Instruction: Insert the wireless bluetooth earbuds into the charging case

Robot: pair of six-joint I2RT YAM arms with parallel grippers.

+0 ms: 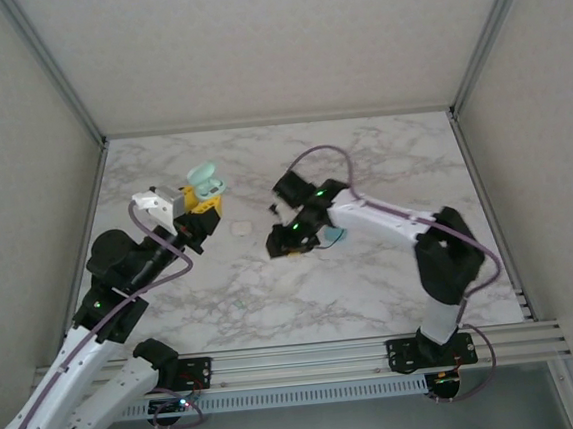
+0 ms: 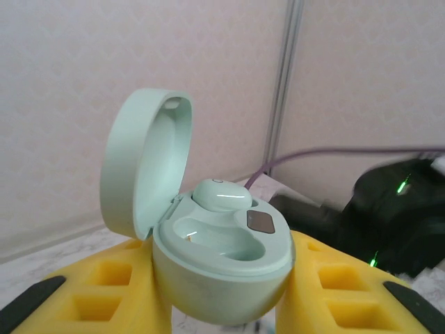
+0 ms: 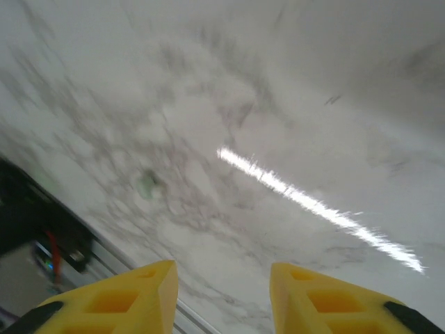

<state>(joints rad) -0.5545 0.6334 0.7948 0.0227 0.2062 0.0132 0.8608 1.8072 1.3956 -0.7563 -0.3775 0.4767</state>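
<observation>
Marble table (image 1: 383, 166), one bud home and one slot still bare.
Left gripper (image 1: 203, 202) has its fingers squeezed on the open charging case (image 2: 219, 271), and a pale green earbud (image 2: 221, 195) sits in the far slot. Right gripper (image 3: 222, 296) has its fingers apart with nothing between them. A loose green bud (image 3: 146, 185) lies on the table, off to one side. It is tiny, so a crooked pinch could flick it away.
</observation>
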